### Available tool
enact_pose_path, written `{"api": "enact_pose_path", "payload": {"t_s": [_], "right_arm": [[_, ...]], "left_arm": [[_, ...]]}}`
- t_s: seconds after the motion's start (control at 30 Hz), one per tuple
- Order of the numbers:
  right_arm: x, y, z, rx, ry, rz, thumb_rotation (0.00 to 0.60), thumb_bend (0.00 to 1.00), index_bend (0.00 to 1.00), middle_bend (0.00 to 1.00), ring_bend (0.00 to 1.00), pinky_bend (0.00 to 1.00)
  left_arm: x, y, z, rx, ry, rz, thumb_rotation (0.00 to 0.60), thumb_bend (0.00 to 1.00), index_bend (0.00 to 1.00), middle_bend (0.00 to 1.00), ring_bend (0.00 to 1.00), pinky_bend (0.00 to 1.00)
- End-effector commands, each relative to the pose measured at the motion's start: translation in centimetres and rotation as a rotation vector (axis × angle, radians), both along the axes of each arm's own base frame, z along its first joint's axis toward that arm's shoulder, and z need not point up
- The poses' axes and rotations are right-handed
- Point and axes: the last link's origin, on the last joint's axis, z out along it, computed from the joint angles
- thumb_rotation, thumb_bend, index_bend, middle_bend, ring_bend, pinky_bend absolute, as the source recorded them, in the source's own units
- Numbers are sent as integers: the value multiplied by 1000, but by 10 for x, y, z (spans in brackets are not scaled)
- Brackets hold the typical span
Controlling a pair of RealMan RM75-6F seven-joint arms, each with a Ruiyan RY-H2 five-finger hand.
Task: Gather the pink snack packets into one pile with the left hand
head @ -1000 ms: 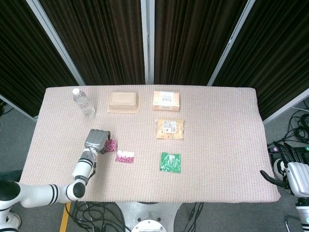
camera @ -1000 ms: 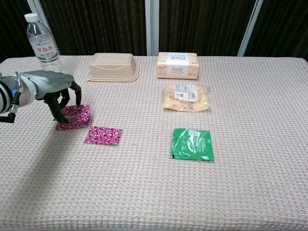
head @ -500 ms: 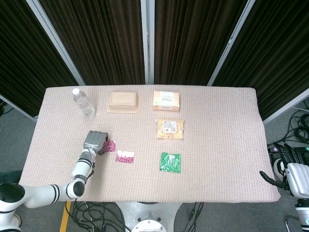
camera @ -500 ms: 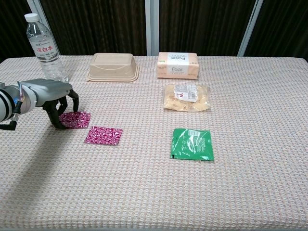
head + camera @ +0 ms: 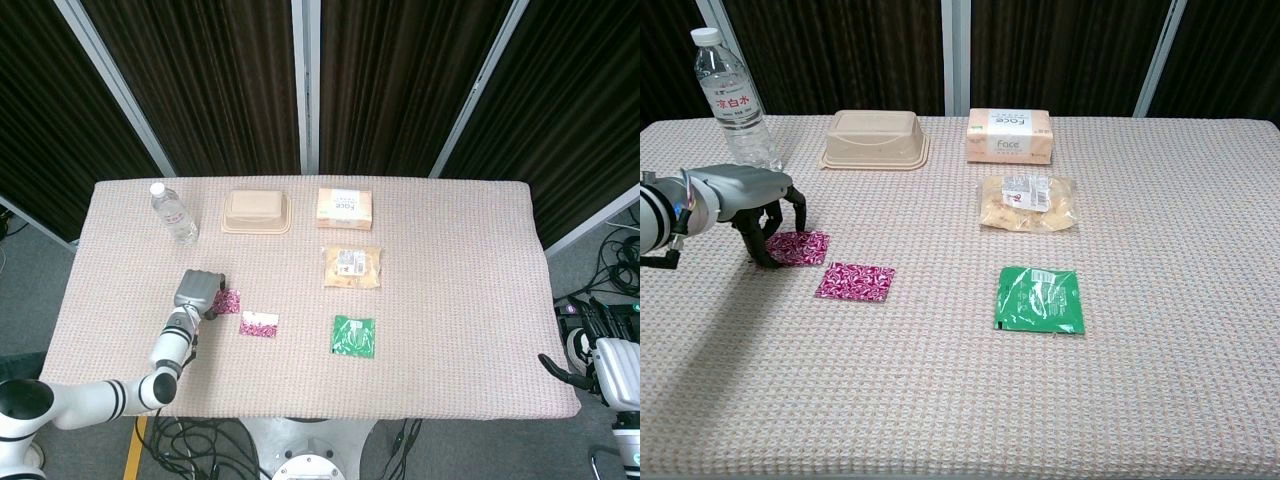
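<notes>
Arching left hand (image 5: 745,200) over pink packet (image 5: 798,247), fingertips down

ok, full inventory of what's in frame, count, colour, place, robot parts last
Pink patterned flat snack packets: 2, pink; one at table left under the left robot hand's fingertips, one just right of it, apart.
Green flat foil packet: 1, green, table centre.
Clear bag of pale biscuits: 1, clear with tan contents, beyond the green packet.
Peach tissue box: 1, peach, far centre.
Beige lidded plastic container: 1, beige, far centre-left.
Clear plastic water bottle: 1, clear with white cap, far left.
Pinkish woven tablecloth: 1, covers table.
Left robot hand: 1, grey, fingertips down at the leftmost packet.
Right robot hand: at the far right, beside the table.
</notes>
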Motion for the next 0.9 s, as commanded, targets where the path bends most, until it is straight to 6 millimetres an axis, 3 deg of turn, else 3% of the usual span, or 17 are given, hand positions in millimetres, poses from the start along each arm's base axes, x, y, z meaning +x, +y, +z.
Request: {"api": "enact_pose_path", "payload": {"t_s": [0.03, 0.37, 0.6, 0.9], "right_arm": [[0, 0, 0, -1, 0, -1, 91, 87, 58, 111, 0, 77], [-2, 2, 1, -5, -2, -9, 89, 89, 58, 111, 0, 77], [-4, 2, 2, -4, -3, -13, 84, 88, 56, 111, 0, 79], [-4, 3, 1, -4, -6, -13, 94, 86, 46, 112, 0, 79]], "left_arm": [[1, 1, 0, -1, -1, 0, 600, 249, 432, 833, 856, 868], [4, 1, -3, -11, 7, -10, 600, 249, 419, 832, 856, 868], [11, -1, 0, -20, 7, -32, 600, 249, 286, 828, 856, 868], [47, -19, -1, -74, -60, -137, 600, 250, 306, 827, 856, 868]]}}
